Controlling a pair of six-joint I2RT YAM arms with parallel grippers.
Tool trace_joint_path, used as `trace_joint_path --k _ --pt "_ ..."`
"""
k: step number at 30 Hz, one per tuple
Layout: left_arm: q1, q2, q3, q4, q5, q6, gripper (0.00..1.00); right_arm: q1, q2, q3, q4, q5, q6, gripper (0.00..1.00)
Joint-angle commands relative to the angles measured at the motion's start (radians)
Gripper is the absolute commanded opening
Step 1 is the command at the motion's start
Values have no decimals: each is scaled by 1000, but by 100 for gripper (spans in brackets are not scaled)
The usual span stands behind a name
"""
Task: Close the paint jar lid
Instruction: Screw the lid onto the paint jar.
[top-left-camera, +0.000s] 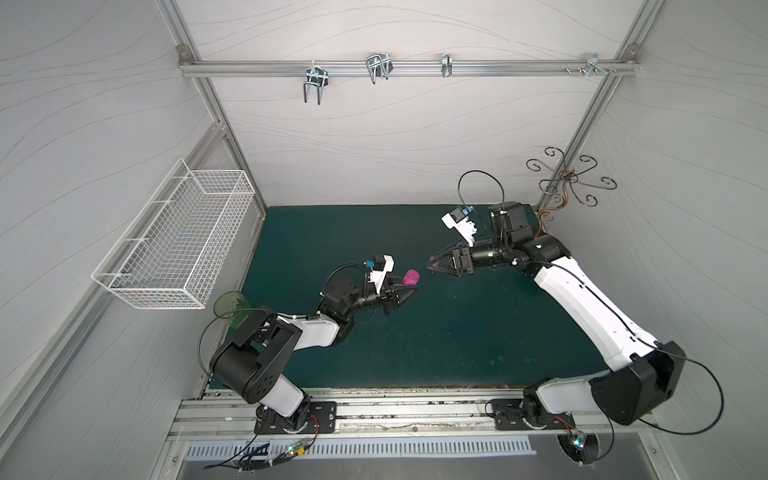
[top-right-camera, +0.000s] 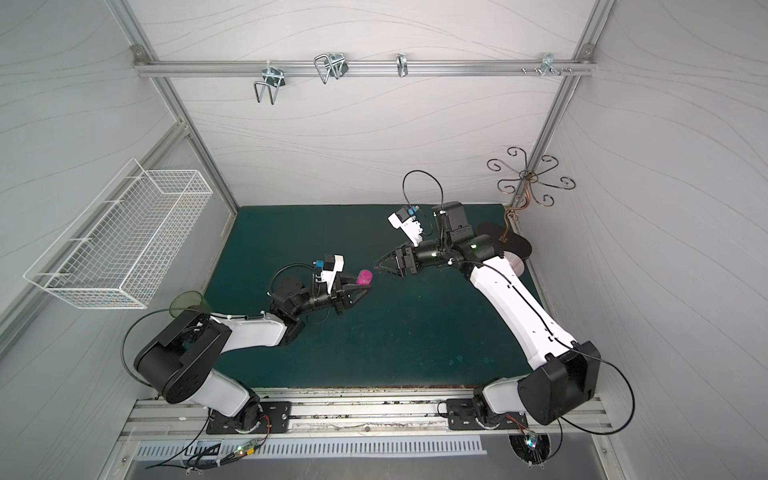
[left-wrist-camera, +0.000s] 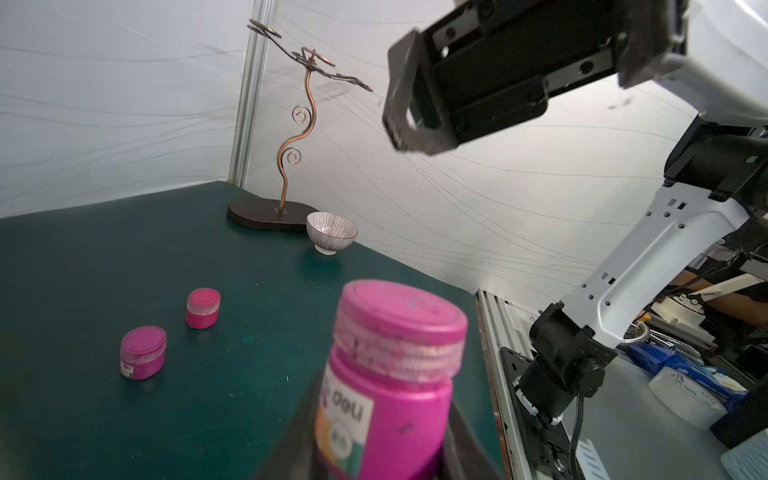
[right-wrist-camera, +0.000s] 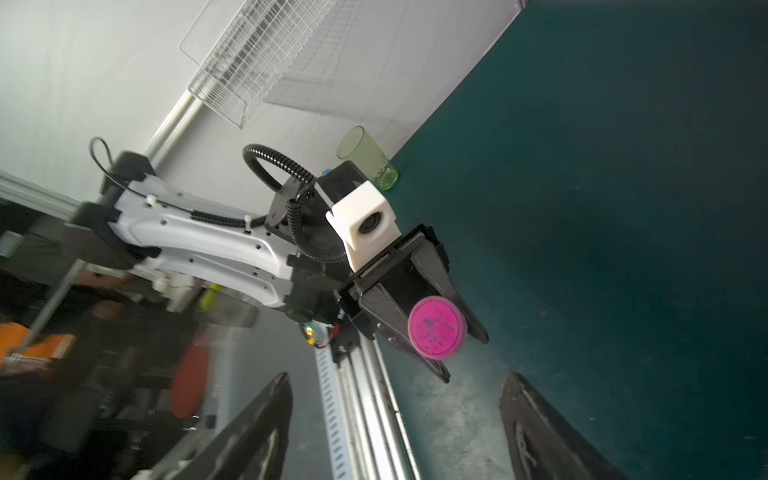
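Your left gripper (top-left-camera: 409, 286) is clamped on pink paint jar (top-left-camera: 411, 277), well apart from green cup (top-left-camera: 230, 309). Lid (left-wrist-camera: 401, 316) already sits on jar; tightness unclear. Your right gripper (top-left-camera: 432, 264): fingers wide, empty, beyond jar from cup, near lid. Probably left: grip lid, twist.

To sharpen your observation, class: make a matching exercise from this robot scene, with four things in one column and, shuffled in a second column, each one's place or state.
Things:
1. paint jar
2. green cup
3. striped bowl
4. right gripper

Places or states:
A. open, holding nothing
B. beside the copper stand base
C. clamped in the left gripper
D. upright, near the wire basket

Pairs: 1-C, 2-D, 3-B, 4-A
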Motion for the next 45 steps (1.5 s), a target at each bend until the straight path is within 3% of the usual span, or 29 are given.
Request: trace_joint_path --k 1,4,6,8,9,11,15,20,25,30,34,36,45 --pt "5 -46 6 -35 43 69 1 39 31 30 -168 81 -284 78" --pt "5 -77 -4 -99 25 120 1 75 109 131 -228 184 -284 78" --pt "5 -93 -5 -134 12 143 1 87 193 233 -326 180 -293 75" --pt "5 -107 -10 -142 -14 153 0 113 230 267 -330 266 -220 82" --pt "5 -114 -22 -124 -44 148 0 92 247 279 -316 238 -152 83" --pt "5 -113 -45 -57 -91 128 0 22 260 225 -208 35 35 81" --pt "7 -107 -51 17 -148 88 0 -25 138 -104 316 -199 460 83" --pt "6 -96 -32 82 -179 47 0 -33 40 -358 716 -272 817 83" --pt "4 -63 -16 167 -180 -26 0 -30 23 -546 1158 -266 1163 84" --pt "-3 -44 -8 199 -185 -62 1 -24 90 -637 1454 -234 1369 84" --pt "-11 -47 0 199 -191 -70 1 -10 215 -697 1931 -200 1657 84" --pt "-15 -51 4 199 -191 -73 1 1 286 -702 2066 -185 1738 84" --pt "-20 -44 -1 199 -200 -65 1 57 266 -672 2066 -141 1735 84"
